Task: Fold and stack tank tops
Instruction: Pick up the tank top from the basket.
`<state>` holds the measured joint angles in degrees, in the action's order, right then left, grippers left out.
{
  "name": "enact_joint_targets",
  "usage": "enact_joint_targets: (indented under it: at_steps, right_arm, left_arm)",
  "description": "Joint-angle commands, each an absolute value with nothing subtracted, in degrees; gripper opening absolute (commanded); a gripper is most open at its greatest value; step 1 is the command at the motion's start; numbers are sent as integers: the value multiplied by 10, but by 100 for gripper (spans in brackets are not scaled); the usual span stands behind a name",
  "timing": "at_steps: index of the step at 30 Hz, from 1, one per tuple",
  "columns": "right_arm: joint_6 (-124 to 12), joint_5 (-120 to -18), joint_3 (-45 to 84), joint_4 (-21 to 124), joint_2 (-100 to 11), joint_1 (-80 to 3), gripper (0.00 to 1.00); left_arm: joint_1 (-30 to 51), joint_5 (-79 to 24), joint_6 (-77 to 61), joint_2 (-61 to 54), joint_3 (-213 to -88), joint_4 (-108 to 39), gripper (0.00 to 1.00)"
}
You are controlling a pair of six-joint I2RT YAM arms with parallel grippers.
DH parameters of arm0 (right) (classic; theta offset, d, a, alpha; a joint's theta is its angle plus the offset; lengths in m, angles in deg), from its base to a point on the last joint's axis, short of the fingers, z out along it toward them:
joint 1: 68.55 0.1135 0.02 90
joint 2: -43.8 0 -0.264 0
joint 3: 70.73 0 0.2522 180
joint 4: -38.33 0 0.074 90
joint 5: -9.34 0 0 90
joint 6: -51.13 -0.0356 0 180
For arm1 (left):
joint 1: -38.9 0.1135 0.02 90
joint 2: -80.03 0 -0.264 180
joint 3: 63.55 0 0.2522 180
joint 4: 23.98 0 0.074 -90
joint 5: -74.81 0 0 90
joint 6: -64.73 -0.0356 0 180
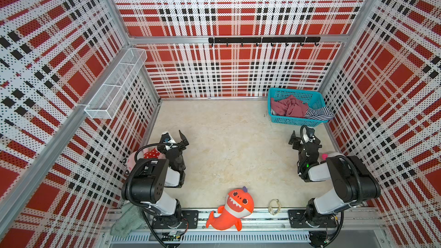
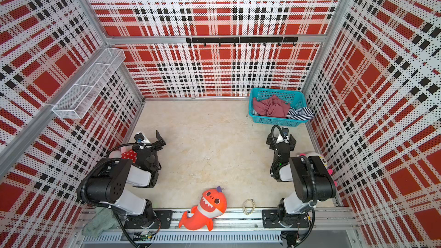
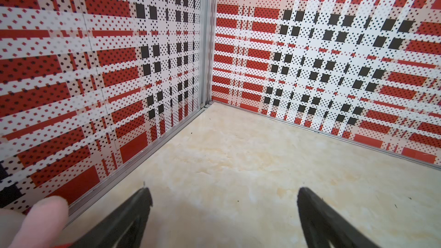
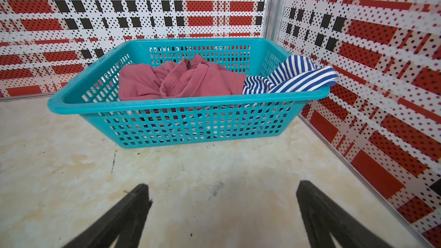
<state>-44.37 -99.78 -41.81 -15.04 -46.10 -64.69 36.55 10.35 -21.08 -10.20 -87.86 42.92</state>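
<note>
Starting at the right gripper (image 4: 222,188): spread wide, gripping nothing, hovering low over the pale beige marbled tabletop (image 4: 71,163); aimed at the teal plastic lattice basket (image 4: 167,107) near ahead, not touching; tucked in the far right corner by the red, white and black plaid walls (image 4: 381,91). Sitting inside, both tank tops (image 1: 290,108), crumpled, not folded yet: plain dusty rose-maroon ribbed tank top (image 4: 176,79) bunched across the middle; narrow navy-and-white striped tank top (image 4: 291,75) right beside, touching, flopped over the rim on the side-wall end. Over to the left gripper (image 3: 223,194): also wide open and empty, above the tabletop, facing the far left corner; well apart from the basket. Further out in a top view: pink plush toy with a red polka-dot patch (image 1: 152,155) wedged between the left arm (image 1: 148,182) and the wall; orange shark plush toy (image 1: 232,207) lying on the near edge, partly on the metal rail (image 1: 262,218); small beige loop (image 1: 274,207) just beside; grey-green fuzzy towel (image 1: 124,223) slumped at the near left corner.
</note>
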Motion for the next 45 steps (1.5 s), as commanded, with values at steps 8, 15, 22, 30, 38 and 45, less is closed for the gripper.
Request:
enact_joint_targets:
  at_steps: [8, 15, 22, 30, 38, 45]
  right_arm:
    - [-439, -995, -408, -156, -466, -645, 100]
    - [-431, -962, -403, -132, -446, -651, 100]
    - [-447, -970, -228, 300, -270, -645, 100]
    - [-441, -958, 35, 601, -356, -652, 100]
    - [-455, -910, 241, 676, -558, -665, 100]
    - [-481, -881, 368, 707, -708, -671, 100]
  left_arm:
    - [368, 102, -218, -106, -885, 448, 98]
    - [355, 115, -232, -78, -879, 449, 98]
    - [277, 191, -199, 137, -1090, 6, 98]
    - [274, 74, -181, 76, -1357, -318, 98]
    - [314, 5, -135, 40, -1307, -283, 98]
    - [303, -5, -139, 15, -1313, -300, 98]
